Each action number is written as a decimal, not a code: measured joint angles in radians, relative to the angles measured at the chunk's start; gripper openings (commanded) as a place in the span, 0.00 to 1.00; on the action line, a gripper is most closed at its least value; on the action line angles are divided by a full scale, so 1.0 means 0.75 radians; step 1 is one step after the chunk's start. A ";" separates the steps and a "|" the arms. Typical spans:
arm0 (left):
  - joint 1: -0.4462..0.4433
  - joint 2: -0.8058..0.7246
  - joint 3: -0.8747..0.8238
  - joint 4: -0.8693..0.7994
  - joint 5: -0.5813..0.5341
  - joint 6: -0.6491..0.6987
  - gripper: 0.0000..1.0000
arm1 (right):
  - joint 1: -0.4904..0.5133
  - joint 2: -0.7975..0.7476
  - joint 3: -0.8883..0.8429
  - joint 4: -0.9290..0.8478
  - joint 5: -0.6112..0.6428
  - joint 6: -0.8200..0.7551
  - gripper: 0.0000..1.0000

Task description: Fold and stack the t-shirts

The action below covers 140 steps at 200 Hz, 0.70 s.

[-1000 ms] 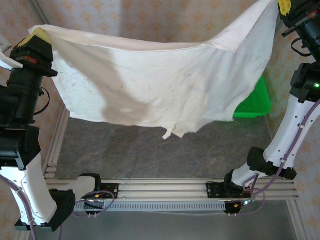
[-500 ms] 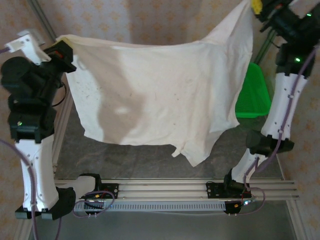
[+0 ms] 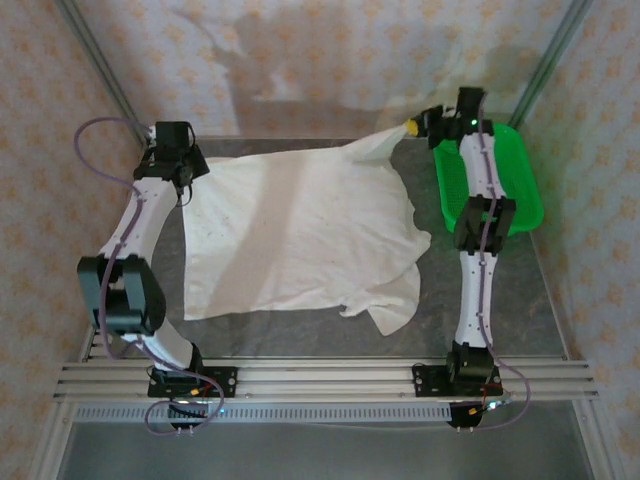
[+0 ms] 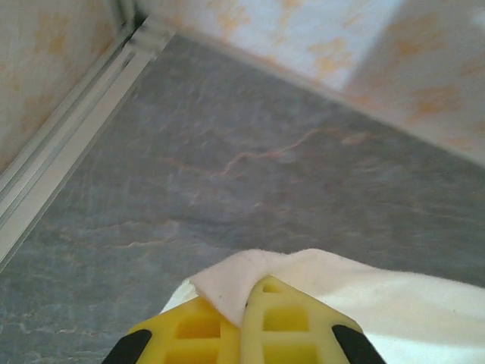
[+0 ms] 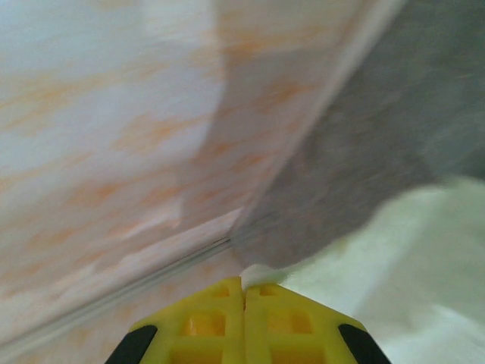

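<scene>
Both grippers are pressed together, each pinching a corner of the t-shirt (image 3: 300, 235).

- The left gripper (image 4: 244, 307) has its yellow fingers clamped on a small fold of white cloth at the far-left corner, well above the table (image 3: 300, 340).
- The right gripper (image 5: 243, 290) is shut the same way on the far-right corner. The cloth pokes out just past the tips, but this view is blurred, so we cannot tell how much cloth is in the pinch.

**Where the shirt is:** it lies spread across the middle of the table between the two arms. The far edge is pulled out wide between the two pinches.

- The far-right corner is drawn into a taut point toward the green basket (image 3: 515, 190) and sits just beside the basket's far-left corner.
- The near edge lies loose, with a bunched, folded-over flap at the near right.

**Why it is held this way:** we judge the wide, raised grip on both far corners is meant to stretch the shirt flat so it has clean edges to fold from. The arms are well apart, which takes up the slack in the far edge.

**Progress:** early. The shirt is laid out, no fold is made yet, and nothing is stacked.

**Risk:** the bunched near-right flap and the wrinkles on the right side would probably carry into a fold unless they are smoothed first.
</scene>
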 measured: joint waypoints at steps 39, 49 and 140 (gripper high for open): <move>0.024 0.210 0.135 -0.022 -0.061 0.005 0.00 | 0.053 0.102 0.040 0.122 0.044 0.040 0.00; 0.025 0.240 0.170 -0.021 -0.065 0.009 0.00 | 0.061 0.103 0.045 0.154 0.047 0.049 0.00; 0.035 0.288 0.212 -0.018 -0.044 0.025 0.00 | 0.126 0.113 0.045 0.243 0.073 0.068 0.00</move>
